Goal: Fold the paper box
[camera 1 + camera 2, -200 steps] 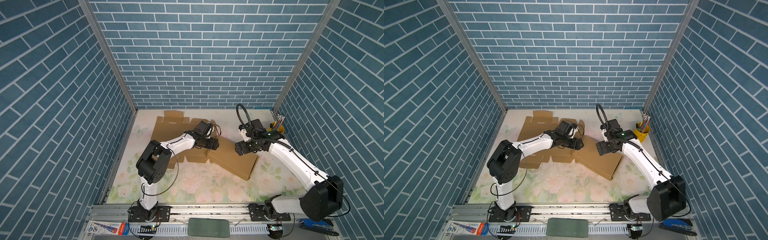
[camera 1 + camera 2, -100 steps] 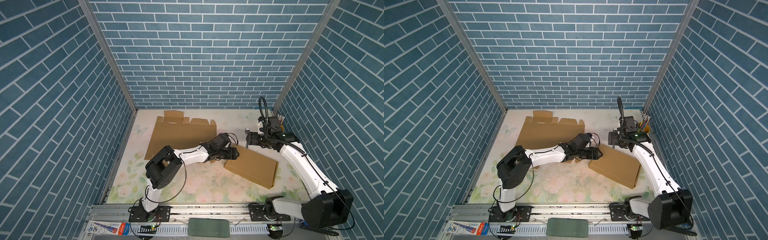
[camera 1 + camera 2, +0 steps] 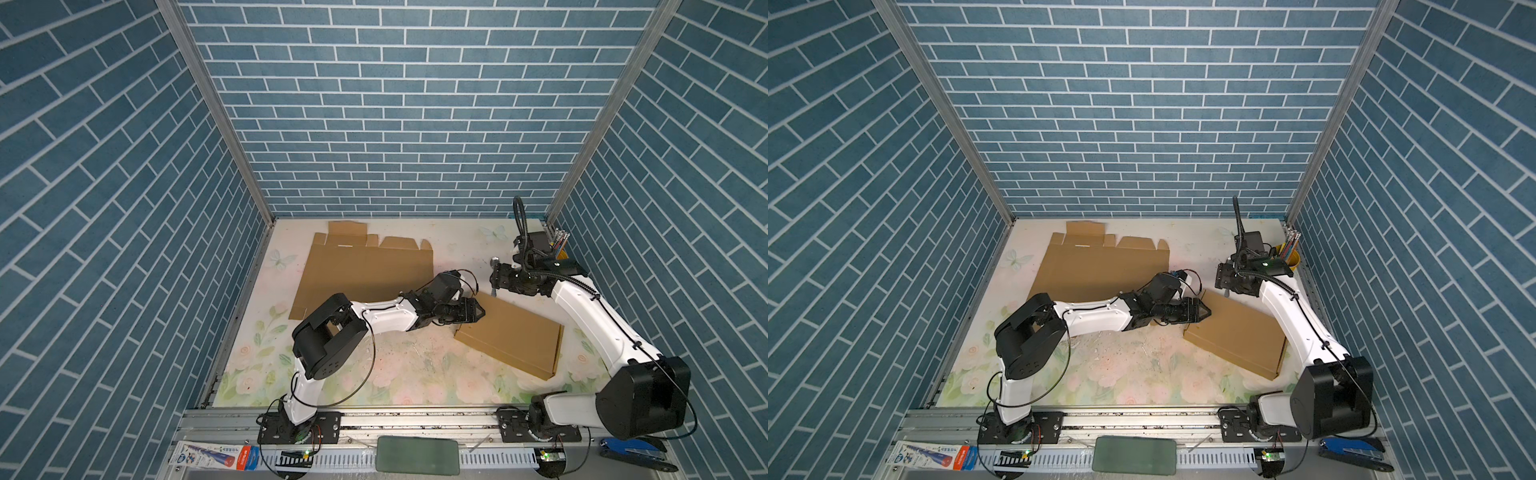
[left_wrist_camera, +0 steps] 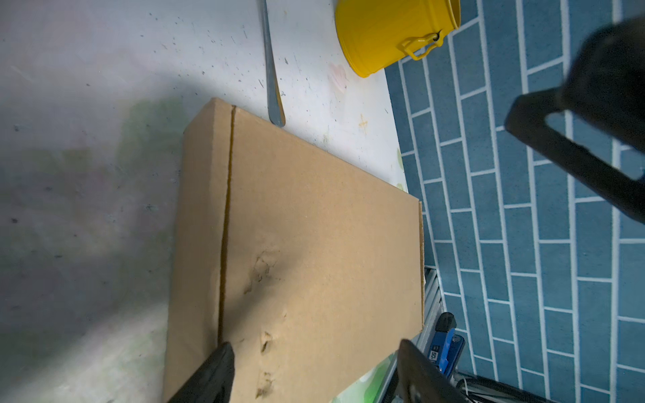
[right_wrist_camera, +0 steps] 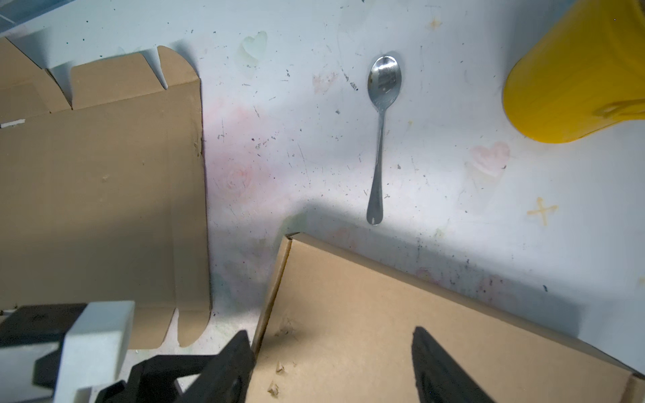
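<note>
The paper box [image 3: 511,336] [image 3: 1237,336] lies folded flat and shut, a brown slab on the flowered mat right of centre. In the left wrist view the box [image 4: 314,226] has small dents in its top. My left gripper [image 3: 480,311] [image 3: 1207,311] reaches across to the box's left corner; its jaws [image 4: 314,373] stand open over the top face with nothing held. My right gripper [image 3: 498,284] [image 3: 1222,284] hovers just behind the box's far corner [image 5: 401,331], also open [image 5: 335,370] and empty.
A flat unfolded cardboard sheet [image 3: 365,270] [image 3: 1100,270] [image 5: 97,192] lies at the back left. A metal spoon [image 5: 380,139] [image 4: 272,76] rests behind the box. A yellow bucket [image 3: 561,257] [image 5: 576,76] with pencils stands in the back right corner. Blue walls close three sides.
The folded box has slid off the cardboard sheet to the right and nearer. My left arm stretched after it. My right gripper drew back to the right, and both grippers narrowed a little.
</note>
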